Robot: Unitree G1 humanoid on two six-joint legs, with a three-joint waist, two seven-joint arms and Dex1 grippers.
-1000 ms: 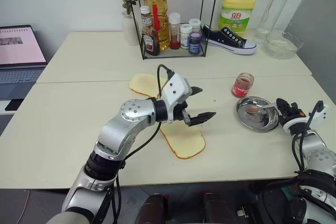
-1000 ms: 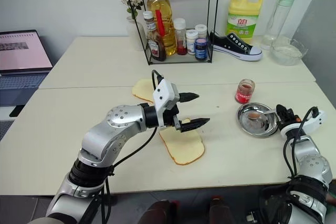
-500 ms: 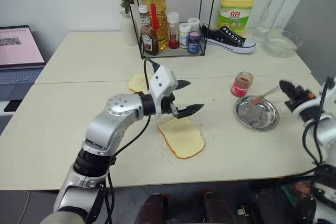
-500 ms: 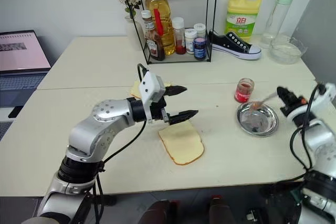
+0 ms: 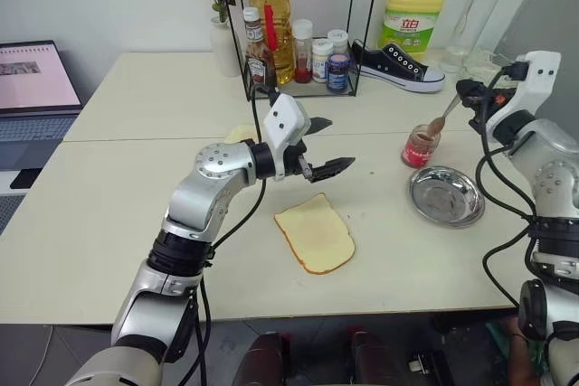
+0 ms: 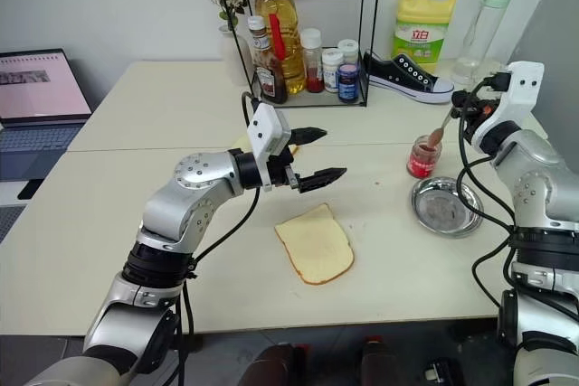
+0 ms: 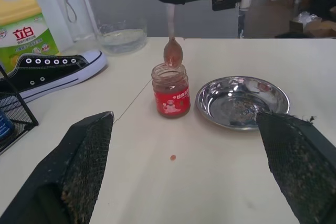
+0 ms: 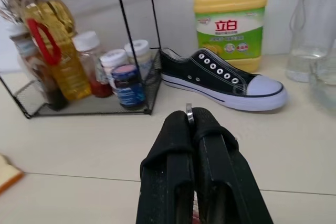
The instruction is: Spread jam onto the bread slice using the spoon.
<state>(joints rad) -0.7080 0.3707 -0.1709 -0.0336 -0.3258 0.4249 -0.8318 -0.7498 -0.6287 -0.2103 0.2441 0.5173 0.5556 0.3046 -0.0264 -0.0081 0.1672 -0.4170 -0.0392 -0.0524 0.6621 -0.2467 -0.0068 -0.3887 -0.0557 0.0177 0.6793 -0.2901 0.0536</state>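
The bread slice (image 5: 314,234) lies flat on the table near its front, with nothing on its pale face. My left gripper (image 5: 339,142) hovers open above and behind it, holding nothing. The jam jar (image 7: 170,97) stands open next to the steel plate (image 7: 242,100). My right gripper (image 5: 463,90) is raised behind the jar and shut on the spoon's thin handle (image 8: 189,114). The spoon (image 5: 442,121) slants down from it. Its bowl (image 7: 172,52), smeared pinkish, hangs just over the jar's mouth.
A second pale slice (image 5: 237,134) peeks out behind my left arm. A wire rack (image 5: 298,33) of bottles, a black shoe (image 5: 398,70), a yellow detergent jug (image 5: 409,15) and a clear bottle (image 5: 475,11) line the back. A laptop (image 5: 32,88) sits far left.
My right gripper has lifted the spoon off the steel plate, rolled, and carried it up and left to above the jam jar. My left gripper drifted up and away from the bread.
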